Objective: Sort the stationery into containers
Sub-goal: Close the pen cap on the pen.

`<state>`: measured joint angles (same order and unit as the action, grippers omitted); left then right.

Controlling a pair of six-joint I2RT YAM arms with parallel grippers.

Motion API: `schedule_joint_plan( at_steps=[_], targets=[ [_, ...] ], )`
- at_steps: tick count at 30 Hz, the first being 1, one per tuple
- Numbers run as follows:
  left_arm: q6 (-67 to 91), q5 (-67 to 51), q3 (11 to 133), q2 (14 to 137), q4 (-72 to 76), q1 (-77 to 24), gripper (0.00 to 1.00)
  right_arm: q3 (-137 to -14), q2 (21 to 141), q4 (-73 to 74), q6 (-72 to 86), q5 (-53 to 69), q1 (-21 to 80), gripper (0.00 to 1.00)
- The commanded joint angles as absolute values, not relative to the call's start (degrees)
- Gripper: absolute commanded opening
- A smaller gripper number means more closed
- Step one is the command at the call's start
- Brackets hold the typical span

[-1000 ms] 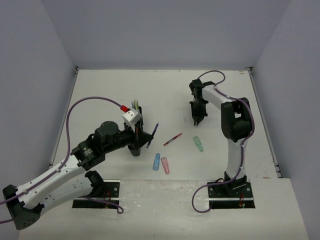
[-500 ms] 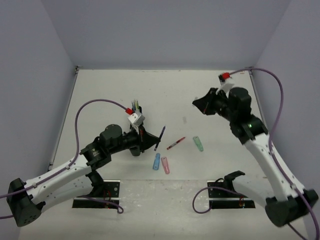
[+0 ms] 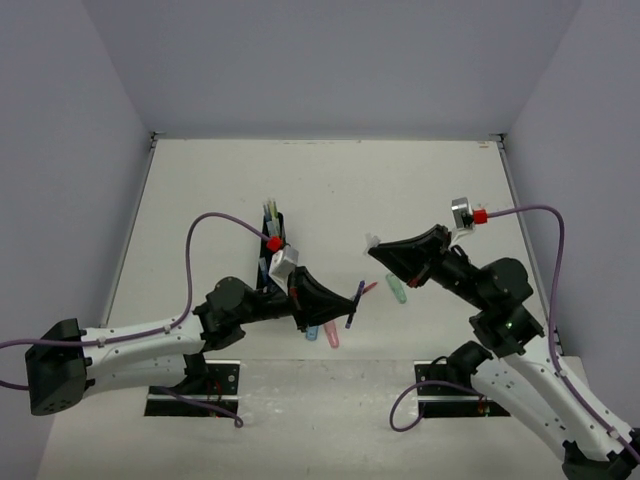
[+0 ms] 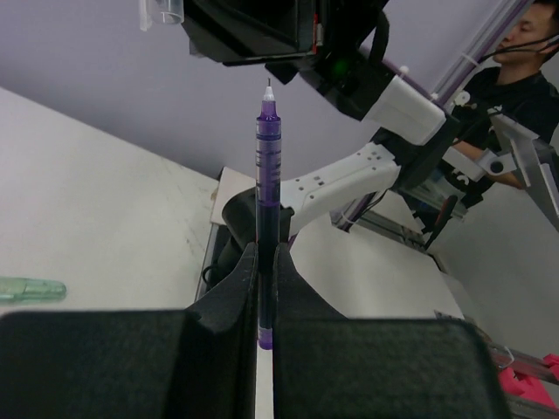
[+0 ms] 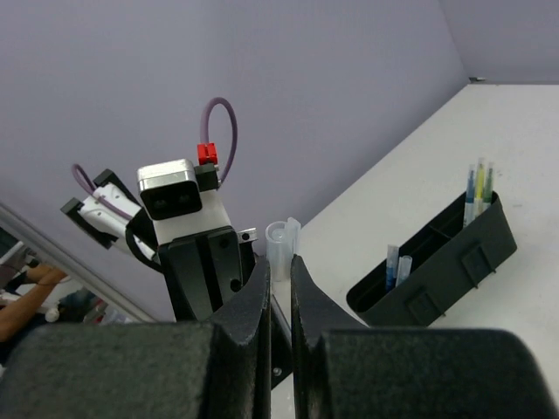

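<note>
My left gripper is shut on an uncapped purple pen, held up above the near middle of the table. In the left wrist view the purple pen stands upright between the fingers, tip up. My right gripper is shut on a clear pen cap, just above and right of the pen. The cap shows between the right fingers. The black organiser lies left of centre with pens standing in it; it also shows in the right wrist view.
A red pen, a green piece, a blue piece and a pink piece lie on the table under the grippers. The green piece also shows in the left wrist view. Walls enclose the table.
The left arm has carried the purple pen right and toward the near edge. The right arm has risen from the table, its gripper now facing the pen with the cap.
</note>
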<state>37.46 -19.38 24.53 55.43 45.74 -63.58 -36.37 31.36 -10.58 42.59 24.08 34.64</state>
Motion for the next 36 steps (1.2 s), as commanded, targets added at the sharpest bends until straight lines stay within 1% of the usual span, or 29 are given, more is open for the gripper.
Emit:
schedule_joint_plan(
  at_steps=[1, 13, 16, 26, 30, 36],
  targets=[
    [37.37, -19.43, 25.13, 55.89, 53.98, -64.07, 0.0, -34.9, 29.45, -17.73, 46.56, 26.26, 35.42, 0.0],
    [35.59, -17.58, 27.28, 56.69, 49.45, -63.99, 0.0, -36.66, 29.64, -14.79, 45.55, 30.52, 36.75, 0.0],
    [35.43, -17.58, 27.99, 56.69, 48.65, -64.07, 0.0, -36.98, 29.88, -12.34, 44.28, 30.76, 37.0, 0.0],
    [34.66, -16.7, 29.16, 57.09, 46.0, -63.98, 0.0, -37.49, 29.64, -10.67, 42.79, 32.08, 37.16, 0.0],
    [34.37, -16.87, 29.27, 57.13, 45.53, -63.98, 0.0, -37.88, 29.21, -8.98, 41.84, 30.19, 37.27, 0.0],
    [34.56, -17.74, 28.04, 57.09, 45.18, -63.98, 0.0, -43.21, 28.48, -2.88, 38.37, 23.98, 37.27, 0.0]
  ],
)
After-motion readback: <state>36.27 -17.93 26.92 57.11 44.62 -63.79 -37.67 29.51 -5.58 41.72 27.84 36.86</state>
